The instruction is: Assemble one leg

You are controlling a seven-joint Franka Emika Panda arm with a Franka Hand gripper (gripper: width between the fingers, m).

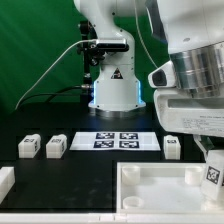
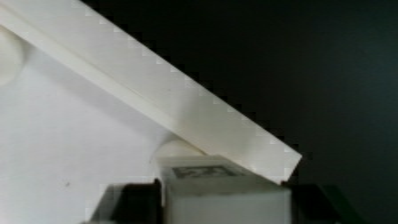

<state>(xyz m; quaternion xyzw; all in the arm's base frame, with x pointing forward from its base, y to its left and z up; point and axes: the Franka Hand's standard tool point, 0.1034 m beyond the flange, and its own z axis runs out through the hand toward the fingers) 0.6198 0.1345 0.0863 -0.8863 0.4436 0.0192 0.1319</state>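
My gripper [image 1: 210, 160] is at the exterior view's right, over the right corner of the large white tray-like part [image 1: 150, 172]. It is shut on one leg [image 1: 212, 174], a small white block with a black-and-white tag. In the wrist view the leg [image 2: 210, 176] sits between the two dark fingers [image 2: 139, 200] of the gripper [image 2: 226, 204], right next to the tray's raised rim [image 2: 169, 85]. Three more legs lie on the black table: two at the left [image 1: 28, 146] [image 1: 55, 146] and one at the right [image 1: 172, 147].
The marker board [image 1: 117, 140] lies flat in front of the arm's base [image 1: 112, 90]. Another white part [image 1: 5, 181] shows at the exterior view's lower left edge. Dark table shows beyond the tray's rim in the wrist view.
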